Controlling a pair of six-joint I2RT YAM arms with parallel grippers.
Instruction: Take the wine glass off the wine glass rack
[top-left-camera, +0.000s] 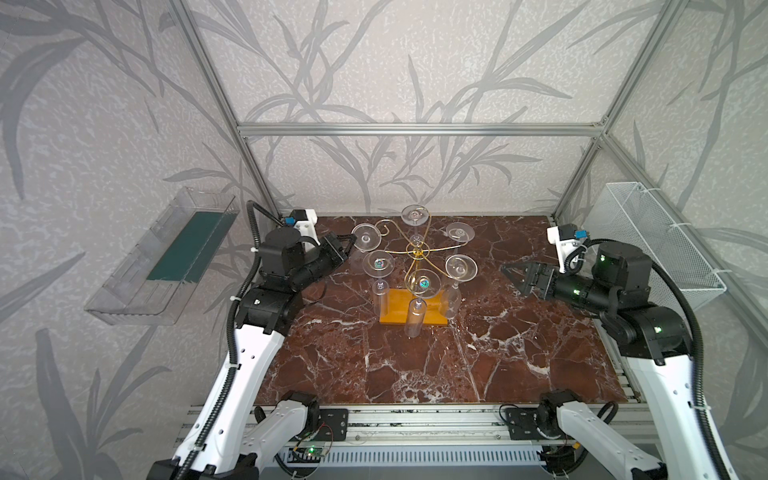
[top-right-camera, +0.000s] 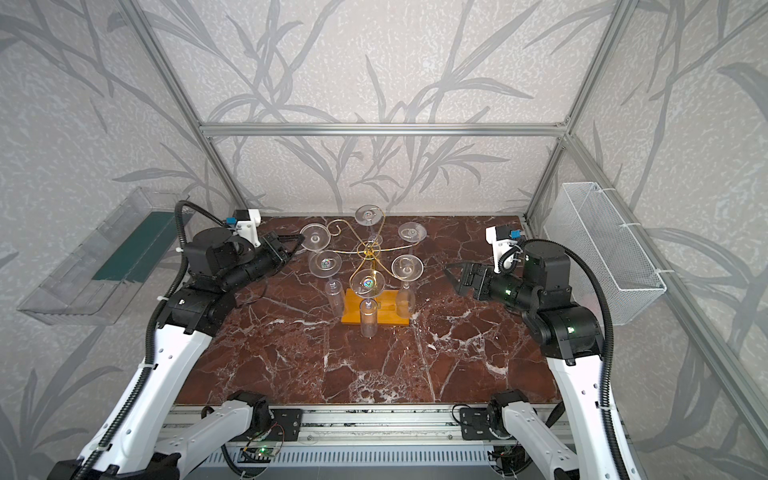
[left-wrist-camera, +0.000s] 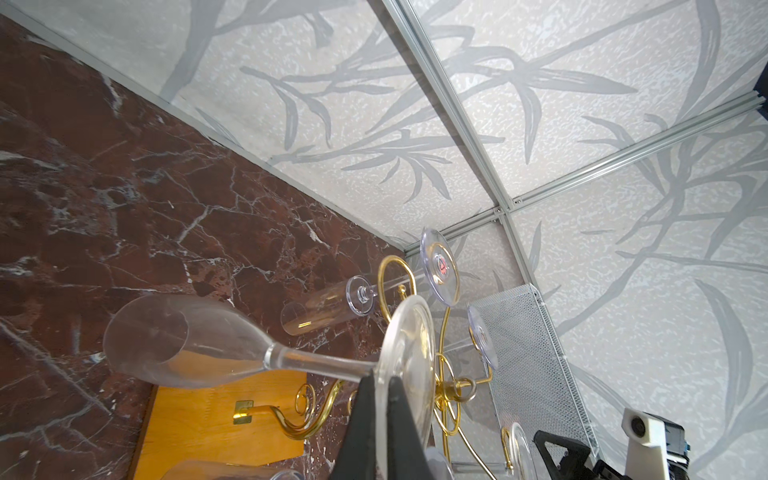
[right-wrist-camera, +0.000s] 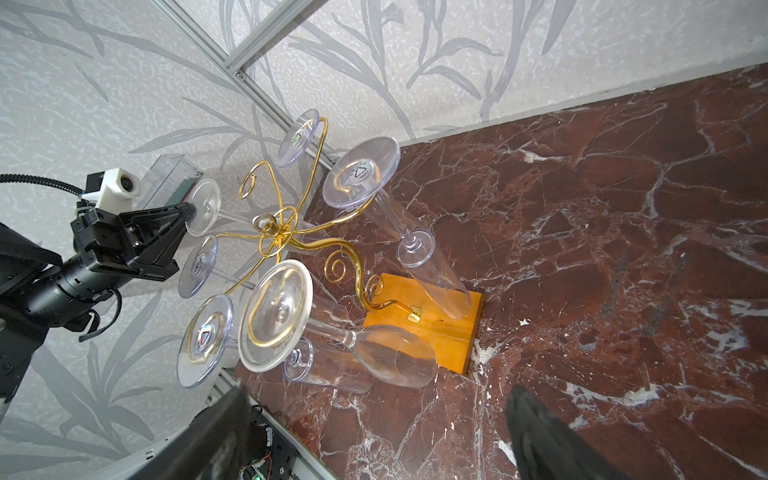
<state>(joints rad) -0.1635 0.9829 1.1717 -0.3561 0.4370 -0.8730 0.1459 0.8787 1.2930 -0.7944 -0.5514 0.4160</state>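
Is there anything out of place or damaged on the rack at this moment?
Nothing looks broken or spilled. One wine glass seems off the wine glass rack: the left gripper pinches its foot rim, beside an empty scroll arm.

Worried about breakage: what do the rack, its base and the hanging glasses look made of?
Wine glass rack: thin gold-tone metal wire, shiny glints.
Base: orange-yellow wood, grain visible, seemingly varnished.
Wine glasses: clear, glossy; glass or plastic, cannot tell.

Grey leaf-patterned wallpaper walls (top-left-camera: 374, 62); silver aluminium frame (top-left-camera: 415, 129); red-brown veined marble tabletop (top-left-camera: 415, 365) beneath both jaws; white wire-mesh basket (top-left-camera: 656, 241).
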